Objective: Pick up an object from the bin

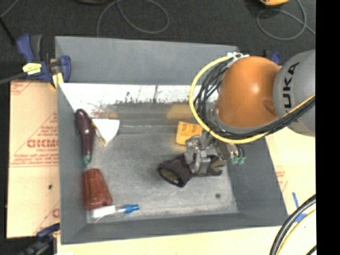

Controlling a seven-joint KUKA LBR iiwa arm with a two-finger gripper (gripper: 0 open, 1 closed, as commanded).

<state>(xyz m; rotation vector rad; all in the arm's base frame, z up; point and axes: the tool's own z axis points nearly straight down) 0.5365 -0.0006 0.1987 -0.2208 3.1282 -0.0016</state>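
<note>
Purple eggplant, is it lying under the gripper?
No, the purple eggplant lies by the bin's left wall, while the gripper is on the right over a dark brown object.

Dark object partly under end effector

bare bin floor centre; eggplant, brown block at left

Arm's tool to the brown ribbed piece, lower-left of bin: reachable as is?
Probably yes: bare floor lies between the tool and the brown ribbed piece; nothing on top, though the pen lies close.
</note>
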